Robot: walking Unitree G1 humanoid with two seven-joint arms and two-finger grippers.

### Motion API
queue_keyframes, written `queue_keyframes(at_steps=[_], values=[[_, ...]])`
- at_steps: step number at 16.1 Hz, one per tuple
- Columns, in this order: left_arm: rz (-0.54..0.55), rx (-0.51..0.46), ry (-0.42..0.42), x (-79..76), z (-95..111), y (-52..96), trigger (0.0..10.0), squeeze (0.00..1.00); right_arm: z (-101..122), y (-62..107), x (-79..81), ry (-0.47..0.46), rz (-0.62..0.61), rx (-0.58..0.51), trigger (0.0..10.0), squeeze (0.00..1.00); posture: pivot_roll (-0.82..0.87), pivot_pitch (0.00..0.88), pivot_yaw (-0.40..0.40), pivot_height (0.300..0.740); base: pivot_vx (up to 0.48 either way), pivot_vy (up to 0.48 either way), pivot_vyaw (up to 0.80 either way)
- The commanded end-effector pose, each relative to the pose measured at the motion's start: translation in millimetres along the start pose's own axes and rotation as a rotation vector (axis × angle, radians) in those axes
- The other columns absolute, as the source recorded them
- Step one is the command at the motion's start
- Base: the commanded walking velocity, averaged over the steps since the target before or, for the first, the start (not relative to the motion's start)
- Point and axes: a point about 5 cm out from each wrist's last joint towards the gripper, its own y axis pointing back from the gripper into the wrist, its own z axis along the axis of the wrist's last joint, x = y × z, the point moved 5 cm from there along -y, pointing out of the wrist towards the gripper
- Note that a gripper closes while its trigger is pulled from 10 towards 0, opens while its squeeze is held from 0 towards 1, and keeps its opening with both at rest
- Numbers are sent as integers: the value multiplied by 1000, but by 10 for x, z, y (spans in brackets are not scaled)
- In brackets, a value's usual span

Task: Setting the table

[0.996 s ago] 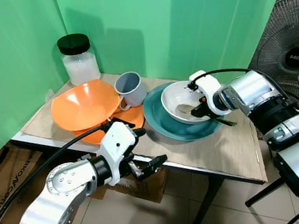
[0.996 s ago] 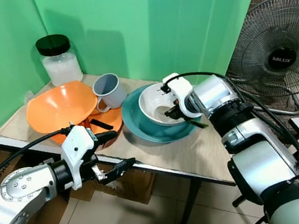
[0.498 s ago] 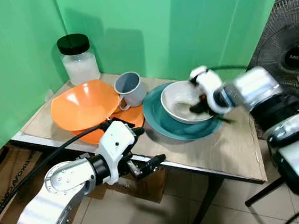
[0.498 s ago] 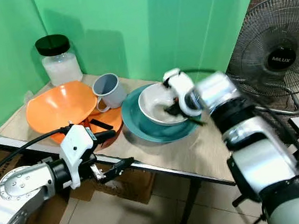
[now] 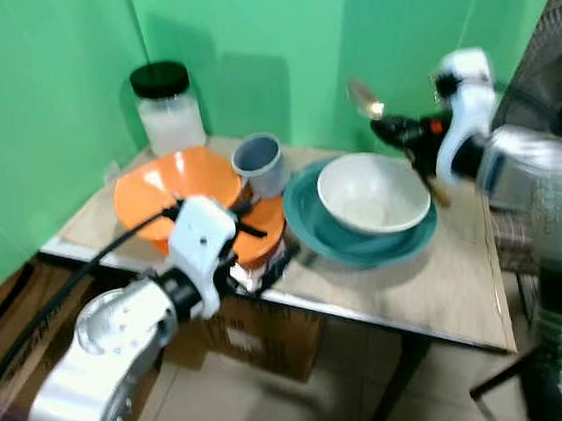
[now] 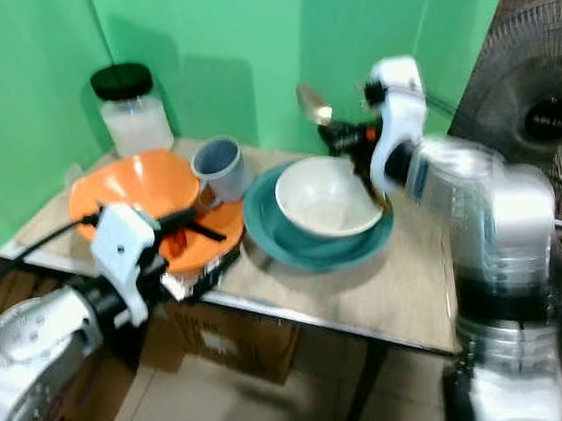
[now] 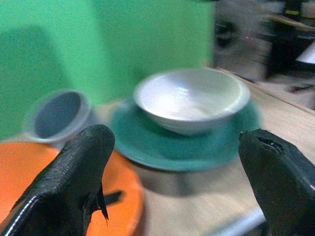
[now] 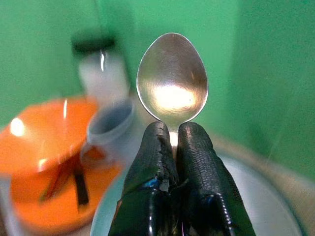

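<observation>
Spoon point(image 8: 172, 76) pinched tight in my right pincer point(image 8: 173, 142), raised above the far side of the white bowl point(image 5: 373, 192), bowl end up against the green wall point(image 5: 242, 34). My left pincer point(image 7: 172, 162) is spread wide, holding nothing, low at the surface's point(image 5: 439, 274) near edge beside the orange plate point(image 5: 263, 234). The white bowl sits on the teal plate point(image 5: 312, 217). Grey mug point(image 5: 260, 163), orange bowl point(image 5: 172, 182) and jar point(image 5: 169, 109) crowd the far left corner. Bare wood lies along the near right edge; a fan point(image 6: 551, 102) stands off to the right.
</observation>
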Motion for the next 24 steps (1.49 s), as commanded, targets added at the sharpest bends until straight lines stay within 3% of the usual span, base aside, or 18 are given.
queue_keyframes(at_steps=[1,3,6,11,17,24], values=[[57,29,-24,4,-20,9,10000,0,242,222,40,4,-65,-194,10000,0,-111,13,-4,740,0,0,0],[109,34,-27,38,-18,30,10000,0,206,382,63,-39,-137,-254,10000,0,-106,29,32,740,0,0,0],[254,12,-63,208,11,-48,10000,0,-84,621,26,45,-345,-286,10000,0,-100,34,47,740,0,0,-267],[418,-10,-41,436,42,28,10000,0,-266,655,108,98,-384,-256,10000,0,-86,46,14,740,0,0,-800],[436,-8,-26,379,9,-3,10000,0,-333,599,135,128,-355,-229,10000,0,-92,44,-1,740,0,0,-533],[453,-12,-14,404,-24,-31,10000,0,-296,588,68,95,-376,-232,10000,0,-132,29,2,740,0,0,-554]])
